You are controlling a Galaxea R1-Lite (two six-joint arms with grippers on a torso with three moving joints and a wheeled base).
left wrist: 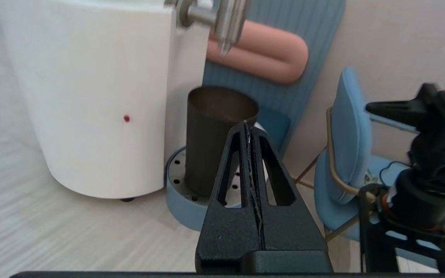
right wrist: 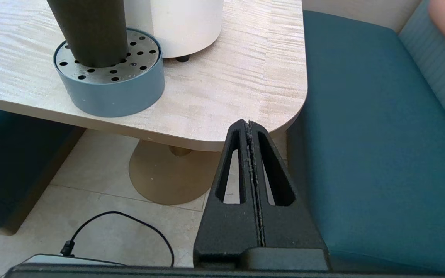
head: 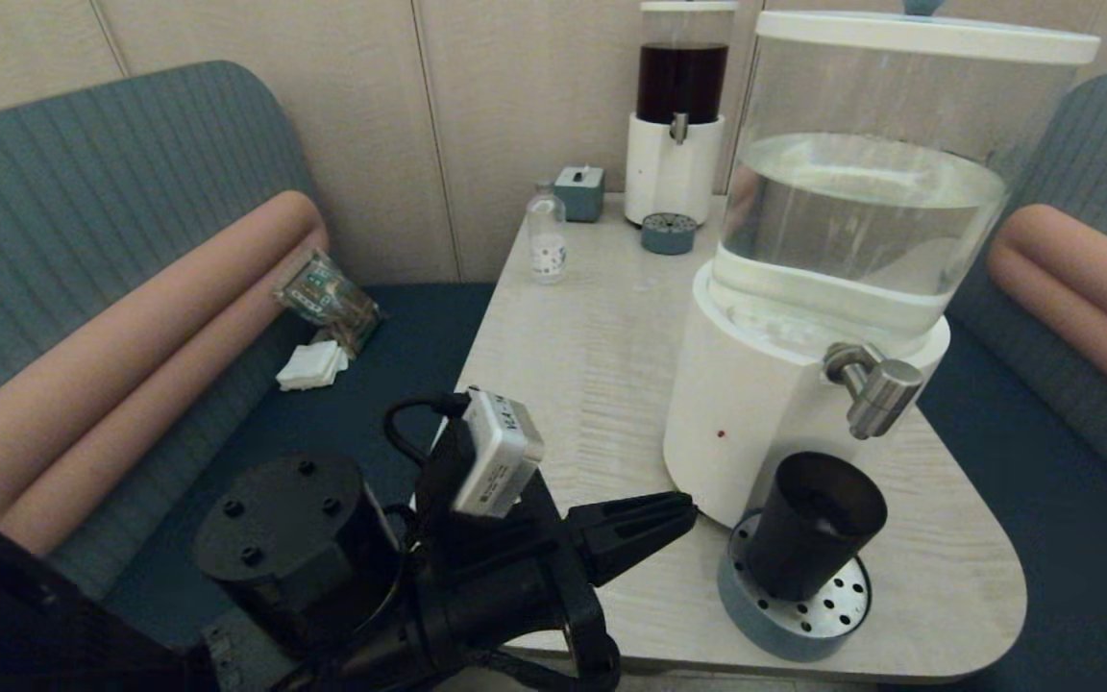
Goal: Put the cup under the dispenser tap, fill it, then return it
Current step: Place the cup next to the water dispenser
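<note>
The dark tapered cup [head: 813,524] stands upright on the perforated drip tray [head: 837,605], right below the brushed-steel tap [head: 875,384] of the big white-based dispenser [head: 755,423]. My left gripper [head: 686,507] is shut and holds nothing; it hovers just left of the cup, its tip pointing at it and apart from it. In the left wrist view the gripper [left wrist: 247,125] overlaps the cup [left wrist: 207,139] beneath the tap [left wrist: 222,19]. My right gripper [right wrist: 248,123] is shut and empty, low beside the table's near corner [right wrist: 245,88], away from the cup [right wrist: 91,31].
A slimmer dispenser with dark liquid [head: 678,115], a small round tray [head: 668,234], a grey-blue box [head: 579,192] and a small clear bottle [head: 547,235] stand at the table's far end. Benches flank the table; a packet [head: 328,298] and napkins [head: 313,365] lie on the left seat.
</note>
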